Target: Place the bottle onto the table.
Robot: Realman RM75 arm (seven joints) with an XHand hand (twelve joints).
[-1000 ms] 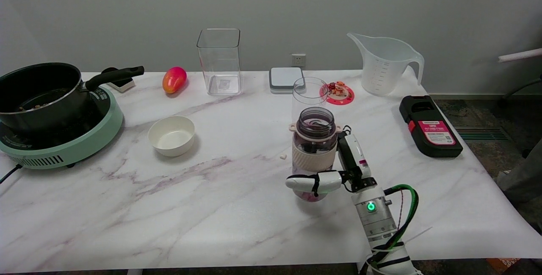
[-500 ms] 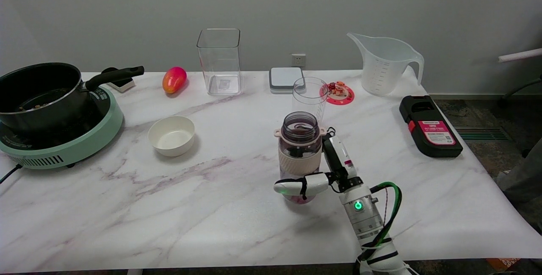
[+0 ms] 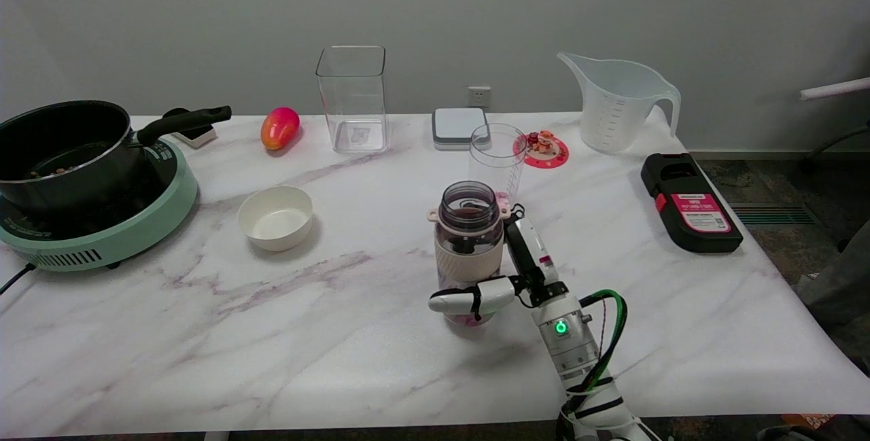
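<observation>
A clear purple-tinted bottle (image 3: 468,251) with a cream sleeve and an open mouth stands upright near the table's middle front. My right hand (image 3: 506,278) grips it from the right side. One finger wraps across its lower front and the others reach up behind it. The bottle's base sits at or just above the marble table (image 3: 340,332); whether it touches cannot be told. Pink contents show at its bottom.
A clear tumbler (image 3: 497,155) stands just behind the bottle. A white bowl (image 3: 275,217) lies to the left, a black pot (image 3: 64,149) on a green cooker (image 3: 102,237) at far left. A tall clear container (image 3: 353,98), a mango (image 3: 279,127), a measuring jug (image 3: 618,101) and a black box (image 3: 690,202) line the back and right.
My right hand has carried the bottle leftward, with the arm following. Nothing else has moved.
</observation>
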